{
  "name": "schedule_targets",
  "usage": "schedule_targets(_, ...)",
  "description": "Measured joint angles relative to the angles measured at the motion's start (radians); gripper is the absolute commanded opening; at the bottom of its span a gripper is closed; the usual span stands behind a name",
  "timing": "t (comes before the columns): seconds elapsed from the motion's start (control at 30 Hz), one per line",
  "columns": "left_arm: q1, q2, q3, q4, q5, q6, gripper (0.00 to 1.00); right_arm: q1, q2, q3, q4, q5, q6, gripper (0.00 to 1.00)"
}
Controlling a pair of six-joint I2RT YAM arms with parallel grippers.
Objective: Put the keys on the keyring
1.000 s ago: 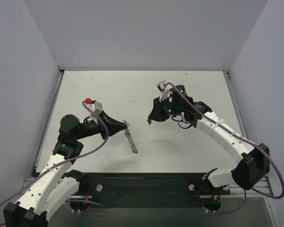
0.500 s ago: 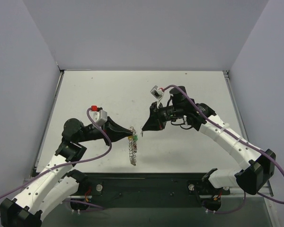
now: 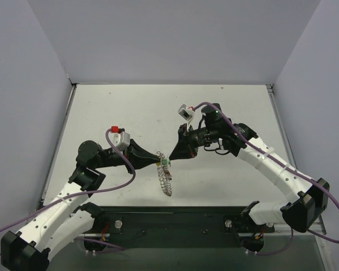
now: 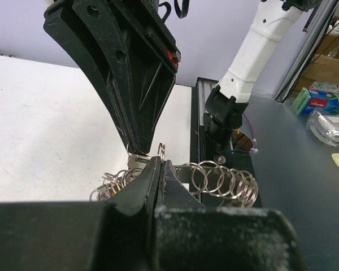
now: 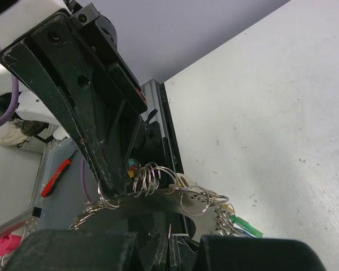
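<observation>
Fingers [image 4: 130, 197] of our left gripper [image 3: 157, 156] are pinching the keyring [image 3: 166, 180], hanging near the table's middle with keys [image 3: 165, 163], our right gripper [image 3: 172, 154] pressing shut beside it; we are judging it stiff, light, slippery, best gripped by its rim.

Lab (white-walled robot table [image 3: 130, 107])

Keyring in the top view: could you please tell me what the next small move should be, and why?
Probably ease the shut right gripper slightly toward the keyring, which the left gripper clamps aloft; their tips nearly meet beside a green key.
</observation>
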Motion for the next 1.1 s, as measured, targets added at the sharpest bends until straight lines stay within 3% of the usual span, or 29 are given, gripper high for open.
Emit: schedule_targets(1.1, -0.026, 0.024, 0.000, 0.036, 0.006, 0.001, 0.00, 0.036, 0.004, 0.050, -0.007, -0.096, 0.027, 0.00)
